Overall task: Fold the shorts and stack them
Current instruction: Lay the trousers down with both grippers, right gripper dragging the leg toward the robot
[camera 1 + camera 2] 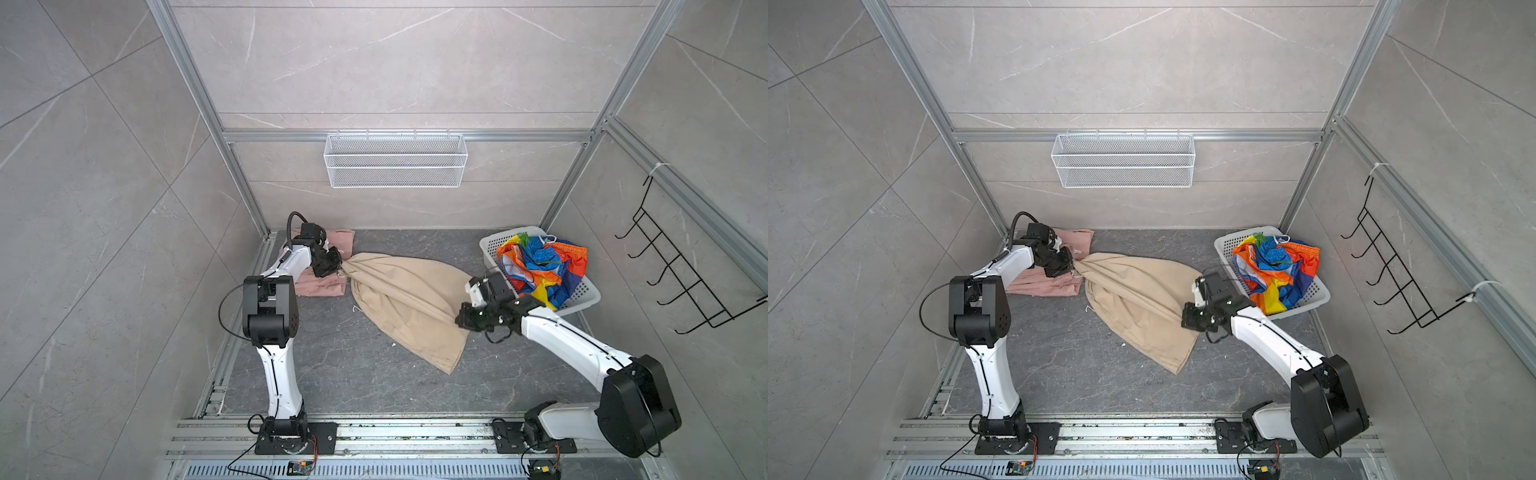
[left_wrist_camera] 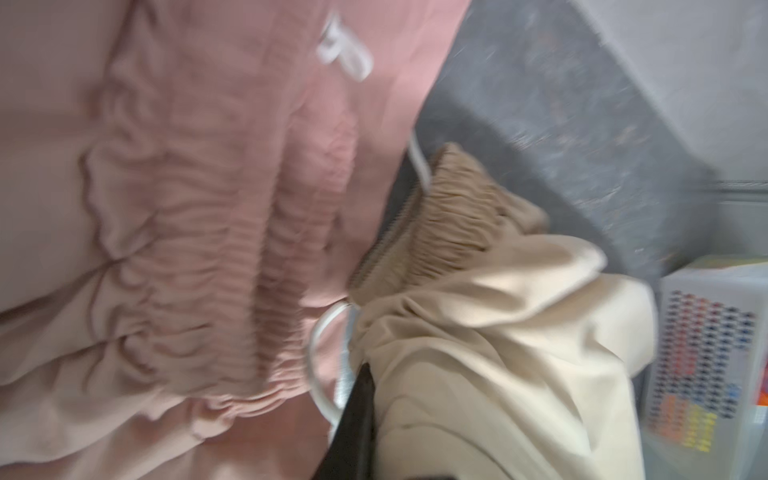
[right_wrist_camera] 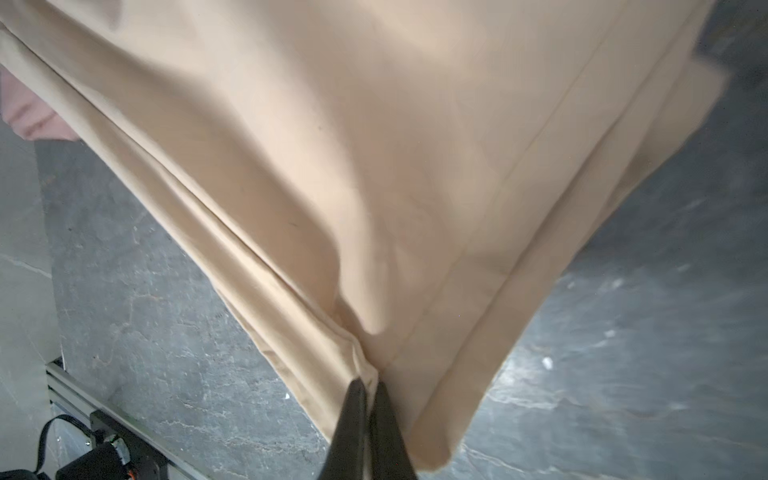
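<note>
The beige shorts (image 1: 407,299) (image 1: 1138,291) hang stretched between both grippers over the dark table. My left gripper (image 1: 336,266) (image 1: 1070,264) holds their gathered waistband (image 2: 449,216). Only one black finger (image 2: 357,415) shows in the left wrist view; cloth covers the other. My right gripper (image 1: 461,318) (image 3: 368,382) is shut on the hem corner of a leg (image 3: 374,166). The salmon-pink shorts (image 1: 324,286) (image 2: 187,208) lie folded at the back left, under the left gripper. The rainbow-striped shorts (image 1: 540,266) (image 1: 1275,270) sit crumpled in the white basket (image 1: 582,299).
The white basket stands at the back right, just beyond the right wrist. A white wire basket (image 1: 395,160) hangs on the back wall. A black hook rack (image 1: 685,270) hangs on the right wall. Aluminium rails (image 1: 374,432) run along the front edge.
</note>
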{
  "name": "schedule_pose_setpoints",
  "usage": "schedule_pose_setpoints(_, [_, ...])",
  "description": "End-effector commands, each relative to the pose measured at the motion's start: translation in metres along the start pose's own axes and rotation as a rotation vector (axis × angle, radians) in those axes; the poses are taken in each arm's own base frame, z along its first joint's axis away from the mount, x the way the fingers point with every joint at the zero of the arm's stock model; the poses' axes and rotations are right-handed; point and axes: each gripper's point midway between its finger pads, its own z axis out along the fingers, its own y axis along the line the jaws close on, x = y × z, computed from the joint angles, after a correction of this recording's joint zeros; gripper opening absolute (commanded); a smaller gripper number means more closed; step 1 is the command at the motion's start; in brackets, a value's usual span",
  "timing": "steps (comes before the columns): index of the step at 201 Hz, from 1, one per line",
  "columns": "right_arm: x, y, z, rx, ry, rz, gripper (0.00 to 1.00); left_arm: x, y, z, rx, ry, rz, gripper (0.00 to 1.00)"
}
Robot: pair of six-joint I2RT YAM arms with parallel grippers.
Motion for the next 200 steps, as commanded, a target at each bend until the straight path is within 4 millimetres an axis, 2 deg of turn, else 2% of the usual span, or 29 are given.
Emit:
schedule_pose_setpoints(1, [0.023, -0.016, 0.029, 0.040, -0.006, 0.093, 0.00, -0.023, 0.007, -0.021, -0.027, -0.106, -0.036, 0.22])
schedule_pose_setpoints(14, [0.035, -0.017, 0.043, 0.047, 0.013, 0.096, 0.00, -0.021, 0.009, -0.019, -0.023, -0.099, -0.065, 0.30])
schedule_pose_setpoints(22, [0.040, -0.016, 0.047, 0.056, 0.021, 0.089, 0.00, -0.021, 0.010, -0.019, -0.023, -0.100, -0.073, 0.39])
schedule_pose_setpoints(26, [0.041, -0.015, 0.049, 0.061, 0.021, 0.083, 0.00, -0.021, 0.010, -0.020, -0.026, -0.103, -0.072, 0.47])
schedule_pose_setpoints(30, [0.042, -0.014, 0.050, 0.071, 0.020, 0.078, 0.00, -0.022, 0.010, -0.022, -0.031, -0.108, -0.070, 0.61])
schedule_pose_setpoints(36, [0.043, -0.014, 0.051, 0.087, 0.019, 0.070, 0.00, -0.022, 0.010, -0.025, -0.040, -0.109, -0.066, 0.95])
schedule_pose_setpoints(39, [0.043, -0.013, 0.052, 0.090, 0.019, 0.067, 0.00, -0.022, 0.011, -0.027, -0.044, -0.107, -0.064, 0.99])
schedule_pose_setpoints(58, [0.048, -0.017, 0.058, 0.119, 0.034, 0.060, 0.00, -0.027, 0.006, -0.044, -0.057, -0.122, -0.044, 1.00])
schedule_pose_setpoints(75, [0.044, -0.034, 0.055, 0.214, 0.030, 0.032, 0.00, -0.028, -0.008, -0.060, -0.006, -0.153, -0.034, 1.00])
schedule_pose_setpoints(106, [0.014, -0.059, 0.035, 0.330, 0.000, 0.007, 0.00, -0.016, -0.033, -0.072, 0.113, -0.129, -0.072, 1.00])
schedule_pose_setpoints(117, [0.001, -0.061, 0.025, 0.329, -0.023, 0.012, 0.00, -0.011, -0.042, -0.074, 0.158, -0.132, -0.090, 1.00])
schedule_pose_setpoints(131, [-0.016, -0.054, 0.010, 0.302, -0.065, 0.007, 0.00, -0.004, -0.063, -0.075, 0.226, -0.122, -0.089, 1.00])
schedule_pose_setpoints(144, [-0.033, -0.039, -0.006, 0.279, -0.101, -0.022, 0.00, 0.005, -0.084, -0.070, 0.263, -0.104, -0.070, 1.00])
schedule_pose_setpoints(169, [-0.057, -0.011, -0.040, 0.257, -0.160, -0.064, 0.01, 0.021, -0.129, -0.046, 0.357, -0.029, -0.054, 1.00])
schedule_pose_setpoints(184, [-0.055, 0.007, -0.050, 0.238, -0.175, -0.089, 0.02, 0.025, -0.144, -0.029, 0.381, 0.004, -0.056, 1.00])
schedule_pose_setpoints(200, [-0.035, 0.016, -0.046, 0.232, -0.148, -0.099, 0.01, 0.025, -0.146, -0.010, 0.377, 0.021, -0.058, 1.00])
